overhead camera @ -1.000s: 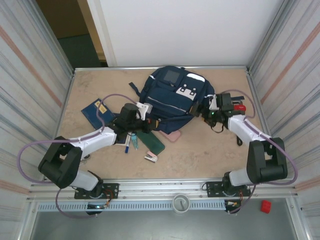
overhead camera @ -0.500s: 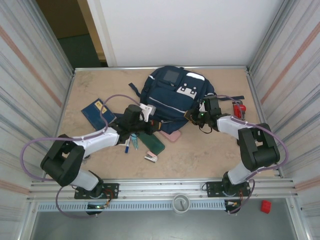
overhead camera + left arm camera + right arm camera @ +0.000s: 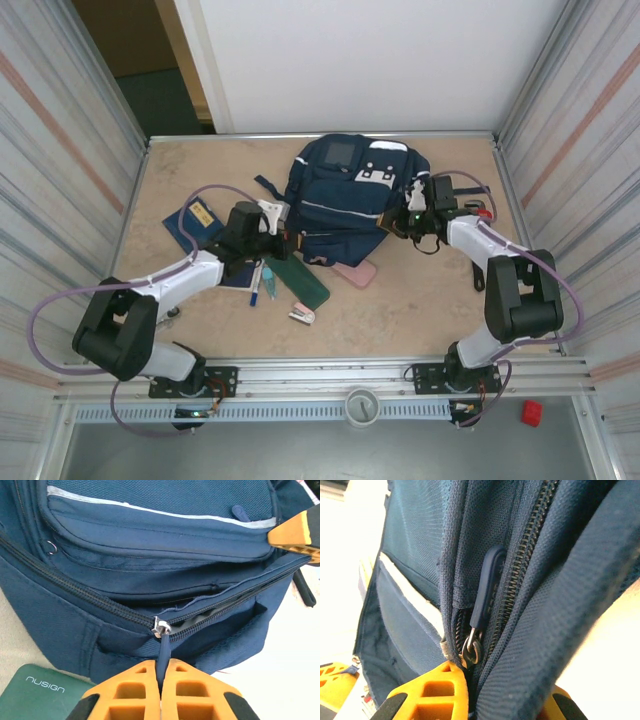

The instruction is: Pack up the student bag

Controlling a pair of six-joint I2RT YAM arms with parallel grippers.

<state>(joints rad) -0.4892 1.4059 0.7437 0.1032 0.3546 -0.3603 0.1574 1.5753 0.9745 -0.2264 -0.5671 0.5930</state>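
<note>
The left claw (image 3: 161, 672) is pinched tight on the zipper pull (image 3: 163, 647) of the navy student bag (image 3: 340, 200). The bag lies at the back centre of the bench (image 3: 430, 300), main zipper partly open. The right claw (image 3: 500, 695) is clamped on its side fabric.

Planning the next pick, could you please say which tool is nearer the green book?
Left. The left tool sits just beside the green book; the right tool grips the student bag, farther off.
</note>
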